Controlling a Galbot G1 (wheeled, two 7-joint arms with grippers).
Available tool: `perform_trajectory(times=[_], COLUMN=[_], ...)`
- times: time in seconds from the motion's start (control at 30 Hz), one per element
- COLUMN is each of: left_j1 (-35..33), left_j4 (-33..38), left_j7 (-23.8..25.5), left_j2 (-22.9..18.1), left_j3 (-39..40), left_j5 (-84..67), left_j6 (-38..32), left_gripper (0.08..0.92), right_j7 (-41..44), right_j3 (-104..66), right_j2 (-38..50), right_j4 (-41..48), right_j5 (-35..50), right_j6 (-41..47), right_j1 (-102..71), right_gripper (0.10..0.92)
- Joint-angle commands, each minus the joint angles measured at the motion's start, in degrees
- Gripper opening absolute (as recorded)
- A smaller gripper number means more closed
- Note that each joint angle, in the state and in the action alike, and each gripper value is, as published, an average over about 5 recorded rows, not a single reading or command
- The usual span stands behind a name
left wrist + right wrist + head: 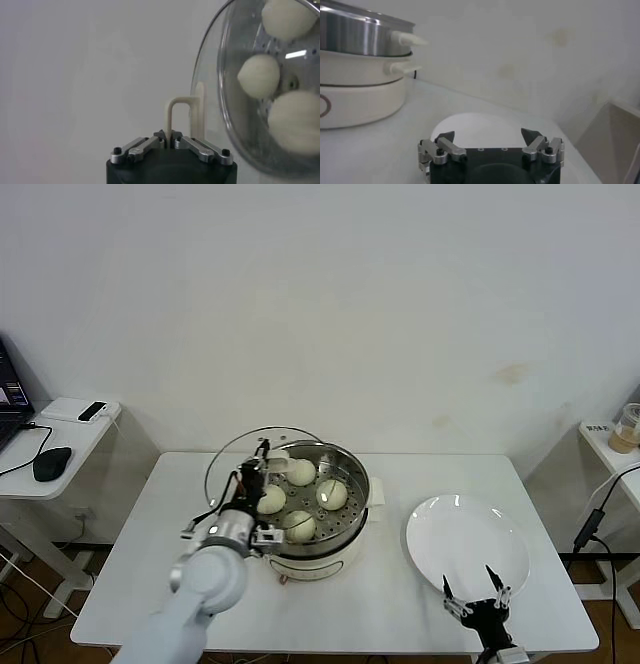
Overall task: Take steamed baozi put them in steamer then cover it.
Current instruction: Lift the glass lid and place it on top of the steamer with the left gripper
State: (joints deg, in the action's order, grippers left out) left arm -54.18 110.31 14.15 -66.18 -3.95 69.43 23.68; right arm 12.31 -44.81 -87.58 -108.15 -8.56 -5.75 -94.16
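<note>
- Nearest the head camera, the right gripper [478,595] hangs over the near edge of the flat round white plate [467,539], its two dark fingers spread wide and holding nothing; the right wrist view shows the same spread fingers [444,137] above the plate [480,129].
- Round clear glass cover [243,467] with a thin metal rim and a cream rectangular handle is held tilted in the air over the left side of the steamer, not lying flat on it.
- From the left wrist view, the cover's [210,90] cream handle [179,116] sits between the closed fingers of the left gripper [167,137], which is clamped on it.
- Seen from the head, the left gripper [252,479] is at the steamer's left rim, touching the cover.
- Round shiny stainless-steel steamer [345,514] with a perforated floor sits on a cream-white pot base near the middle of the white table [150,534].
- Four smooth, dome-shaped, cream-white steamed baozi [301,472] lie inside the steamer basket, close together; three of them show through the glass in the left wrist view [258,76].
- White plate is well to the right of the steamer and carries nothing.
- Steamer's steel wall [355,32] and cream base show in the right wrist view, apart from the right gripper [490,142].
</note>
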Motion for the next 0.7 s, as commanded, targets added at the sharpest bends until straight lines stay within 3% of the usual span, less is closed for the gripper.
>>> perform_trajectory(times=[0.03,0.37,0.7], left_j1=[4.0,4.2,3.1], left_j4=[-5.4,-8.9,-8.5], left_j7=[1.9,1.7,1.7], left_j2=[-6.5,-8.7,-8.4], left_j3=[5.1,6.0,5.3], left_j5=[5.6,6.4,6.5], left_j6=[1.4,1.1,0.8], left_gripper=[0.139,0.139,0.139], right_j7=[-0.1,-0.3,-0.2], right_j3=[0.2,0.3,0.6], right_j2=[-0.2,-0.2,-0.1], right_j4=[0.9,1.0,1.2], right_j5=[-0.9,-1.3,-1.5], right_j6=[-0.2,-0.4,-0.4], right_j1=[0.1,0.0,0.0], right_gripper=[0.823,0.823,0.823])
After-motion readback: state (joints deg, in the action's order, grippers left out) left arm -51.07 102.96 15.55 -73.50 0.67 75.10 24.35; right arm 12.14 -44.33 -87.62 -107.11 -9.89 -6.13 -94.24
